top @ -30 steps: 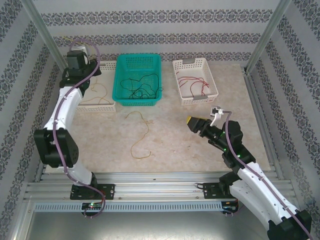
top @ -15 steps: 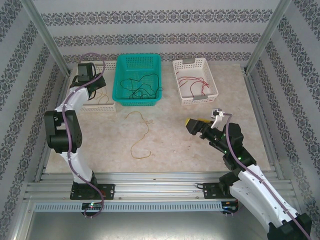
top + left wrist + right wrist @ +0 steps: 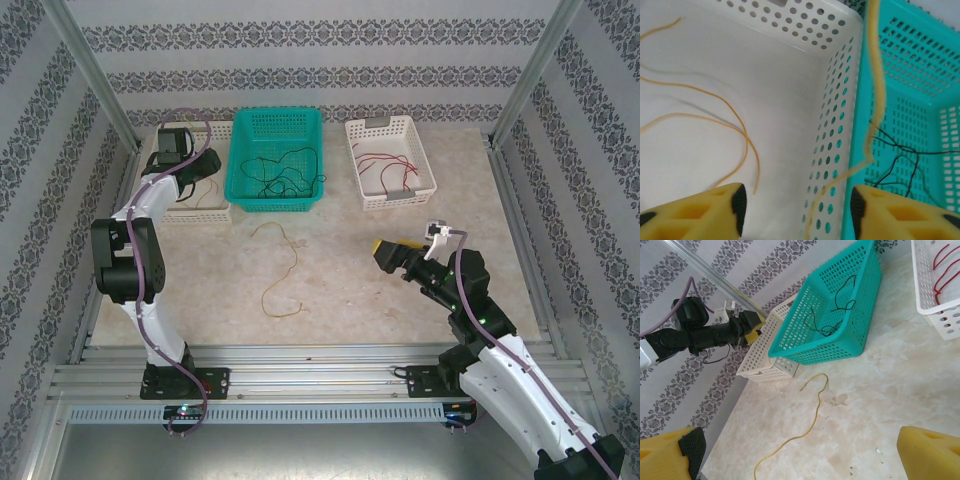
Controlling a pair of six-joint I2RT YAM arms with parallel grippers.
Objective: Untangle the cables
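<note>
teal basket [image 3: 278, 128] at 12 o'clock: moulded plastic mesh, slight gloss. white basket at 10 o'clock [image 3: 195, 213] and white basket at 1 o'clock [image 3: 398, 198]: perforated plastic, smooth, near matt. table [image 3: 350, 300]: beige marble-look top, smooth, low sheen. rails [image 3: 320, 375] at 6 o'clock: ribbed bare metal, satin. yellow cable [image 3: 815, 415] and black cables [image 3: 826, 330]: thin, smooth plastic-looking sheath. left gripper [image 3: 795, 212] fingers [image 3: 695, 217]: yellow, matt, black rubbery-looking pad. right arm [image 3: 515, 380]: glossy white shell, matt black joints.

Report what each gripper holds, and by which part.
Nothing is held. The left gripper and right gripper stand open; a yellow wire dangles unpinched between the left jaws.
</note>
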